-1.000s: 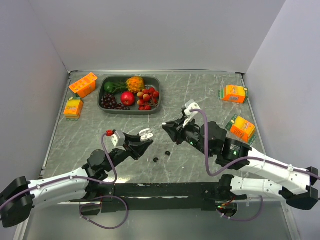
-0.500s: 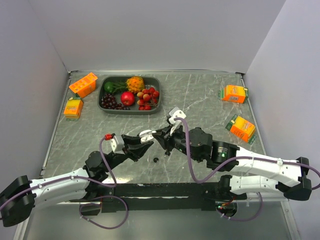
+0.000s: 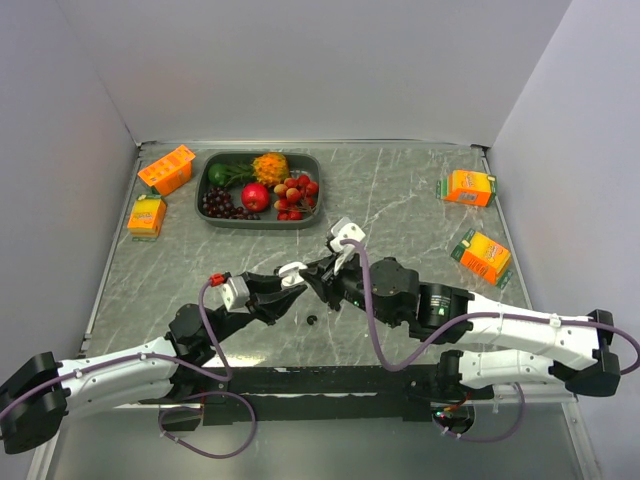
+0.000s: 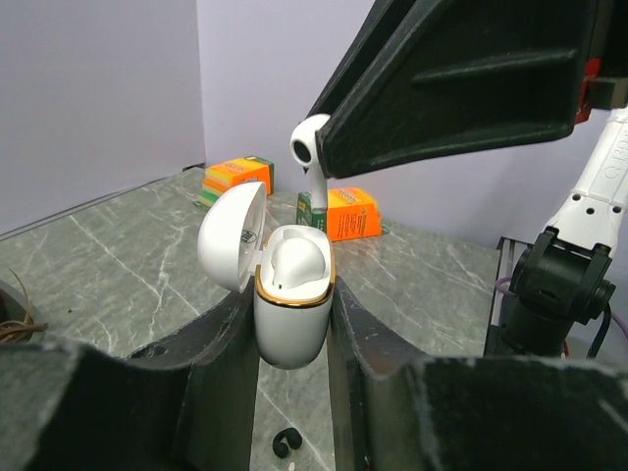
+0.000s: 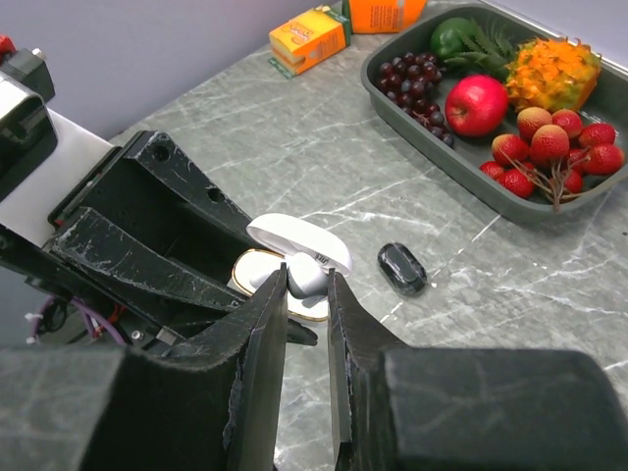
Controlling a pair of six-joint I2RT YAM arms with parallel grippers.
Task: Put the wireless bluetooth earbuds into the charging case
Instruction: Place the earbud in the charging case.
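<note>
Above the open white gold-rimmed case (image 4: 290, 314) hangs a white stemmed earbud (image 4: 312, 149).

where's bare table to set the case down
Bare marble between the fruit tray and the right-hand orange cartons, and on the arms' side of the yellow carton. Crowded at centre: left gripper and right gripper meet at the charging case, black earbud lying beside.
</note>
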